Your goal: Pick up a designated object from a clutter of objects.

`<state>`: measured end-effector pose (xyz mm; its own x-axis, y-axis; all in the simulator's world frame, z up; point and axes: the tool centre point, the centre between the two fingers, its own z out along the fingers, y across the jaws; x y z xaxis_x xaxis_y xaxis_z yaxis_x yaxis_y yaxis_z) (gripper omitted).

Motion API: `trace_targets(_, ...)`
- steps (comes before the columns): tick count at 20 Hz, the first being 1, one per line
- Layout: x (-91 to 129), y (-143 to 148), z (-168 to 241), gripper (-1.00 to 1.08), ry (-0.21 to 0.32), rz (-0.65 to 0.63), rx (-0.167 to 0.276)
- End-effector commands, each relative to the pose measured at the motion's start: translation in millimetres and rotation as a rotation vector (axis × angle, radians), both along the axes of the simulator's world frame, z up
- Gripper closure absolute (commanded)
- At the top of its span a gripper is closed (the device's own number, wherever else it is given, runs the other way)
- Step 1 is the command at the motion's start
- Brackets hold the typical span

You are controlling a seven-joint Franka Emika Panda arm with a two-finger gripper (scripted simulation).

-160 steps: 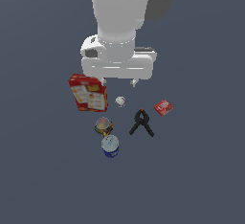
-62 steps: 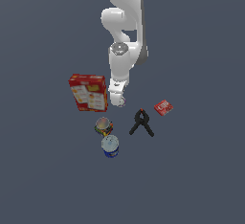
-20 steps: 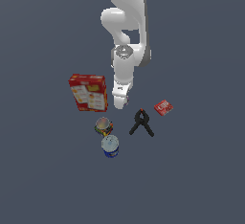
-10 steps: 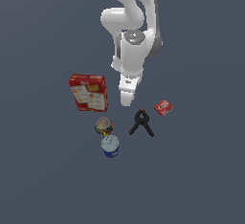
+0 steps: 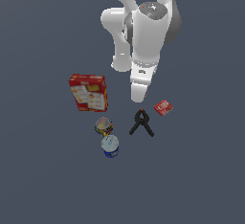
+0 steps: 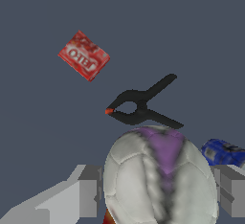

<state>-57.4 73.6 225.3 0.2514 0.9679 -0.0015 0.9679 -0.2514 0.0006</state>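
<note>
The gripper (image 6: 160, 196) is closed on the ball (image 6: 160, 177): in the wrist view the ball sits between the 2 grey fingers (image 6: 88, 192), one on each side, touching it. The ball is whitish-grey with dark seams and 1 purple patch. As a sphere it has no long axis and no pointing direction. In the exterior view the ball itself is hidden behind the lower end of the arm, and the gripper (image 5: 139, 94) hangs above the floor (image 5: 43, 180), between the cracker box and the packet.

Surrounding items, exterior view:
- The red cracker box (image 5: 88, 92) stands upright, to the exterior view's left of the gripper and apart from it.
- The small red packet (image 5: 163, 107) lies flat, to the exterior view's right of the gripper, near it.
- The black spring clamp (image 5: 141, 124) lies just below the gripper in that view, its 2 handles spread towards the lower edge. In the wrist view the black spring clamp (image 6: 141, 106) lies just past the ball, with the small red packet (image 6: 84, 55) further off.
- 2 cans stand close together: the multicoloured can (image 5: 103, 125) and the blue can (image 5: 110, 146) with a silver top. The blue can (image 6: 221, 152) shows partly beside the ball in the wrist view.

Open floor surrounds the cluster on every side.
</note>
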Motion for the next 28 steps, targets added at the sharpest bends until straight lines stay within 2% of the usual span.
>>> trace_targets(1,11,10,22,1.08,0.000,0.000,0.000)
trace_targets(15,67,54,117,1.08,0.000,0.000,0.001)
trace_targets(28,89,69,151,1.08,0.000,0.000,0.002)
